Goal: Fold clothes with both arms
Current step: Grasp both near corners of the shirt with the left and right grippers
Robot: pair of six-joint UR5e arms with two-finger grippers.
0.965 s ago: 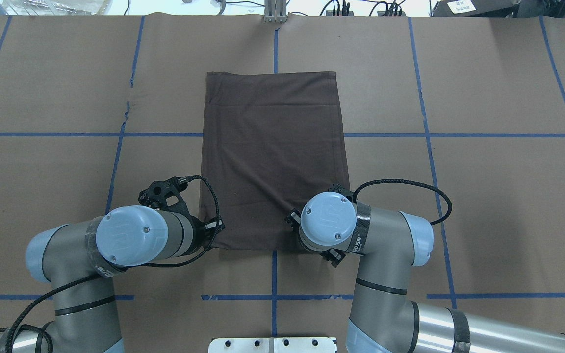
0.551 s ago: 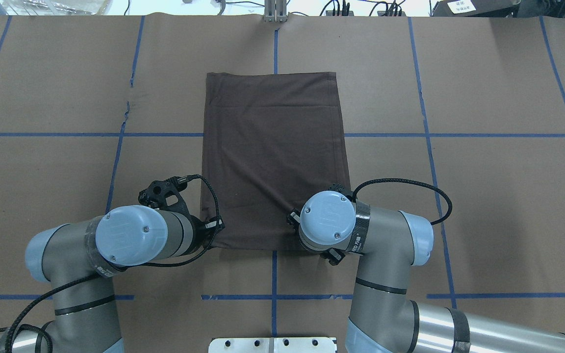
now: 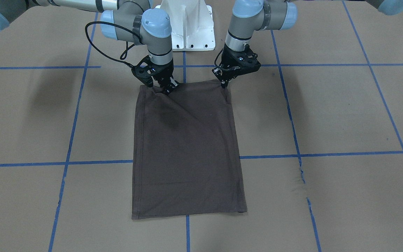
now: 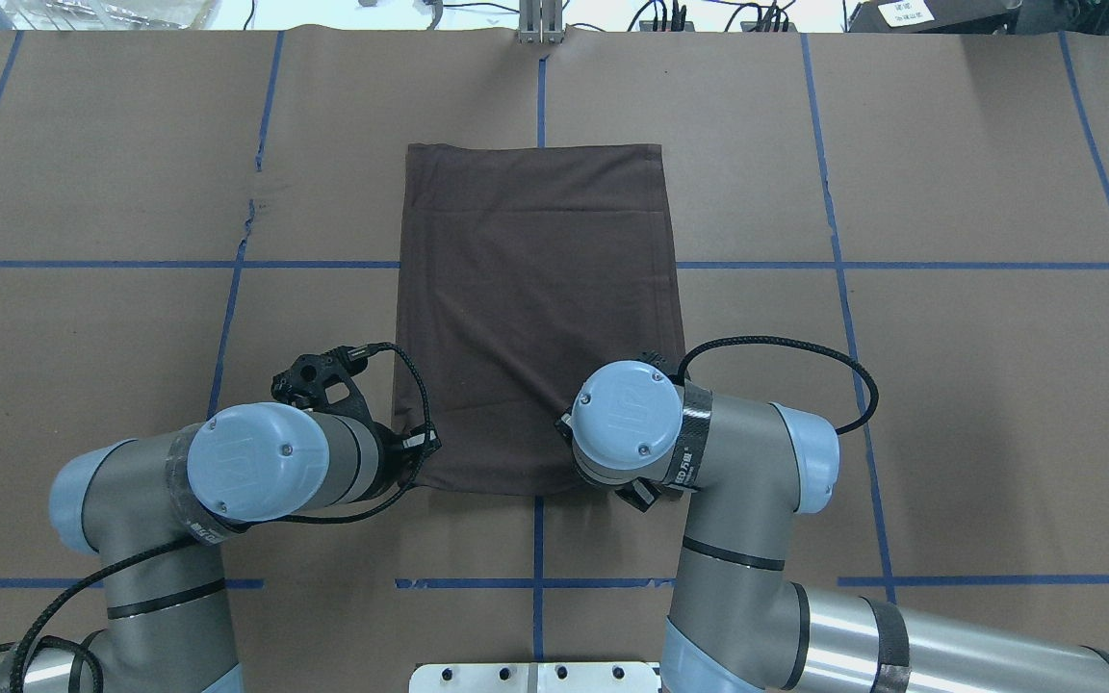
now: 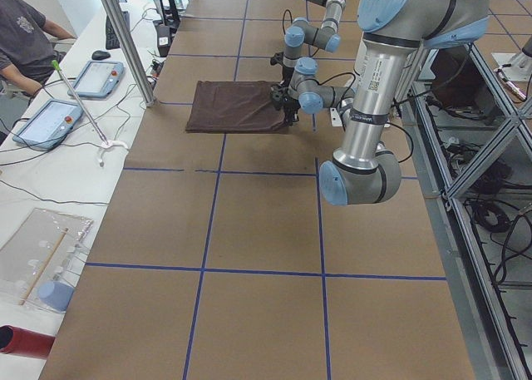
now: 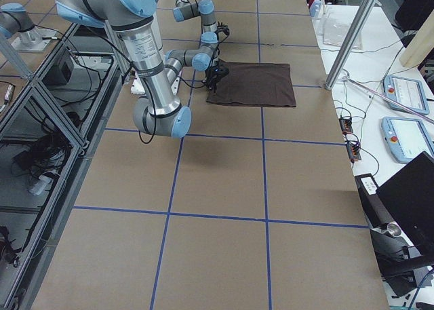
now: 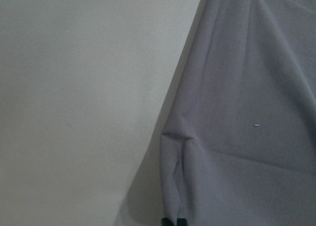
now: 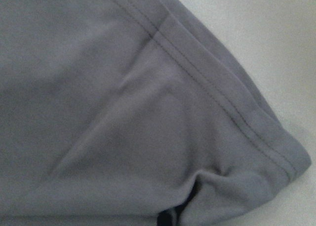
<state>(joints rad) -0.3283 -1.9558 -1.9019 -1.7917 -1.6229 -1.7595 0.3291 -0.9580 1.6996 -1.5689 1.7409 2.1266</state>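
The left tool [image 3: 225, 83] pinches a shirt [image 3: 187, 147] corner and the right tool is closing near another; lifted unevenly, cloth between them could sag or slip

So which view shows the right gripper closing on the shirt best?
Exterior front-facing: the right gripper is closing on the T-shirt near a corner, cloth puckering beneath. In the overhead its own wrist hides it; the right wrist camera shows only bunched cloth; the side views show it too small.

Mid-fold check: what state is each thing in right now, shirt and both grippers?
T-shirt: folded into a rectangle, flat on the table, robot-side edge puckered.
Left gripper: shut on the T-shirt's robot-side corner.
Right gripper: closing on the T-shirt's robot-side edge, near the other corner.
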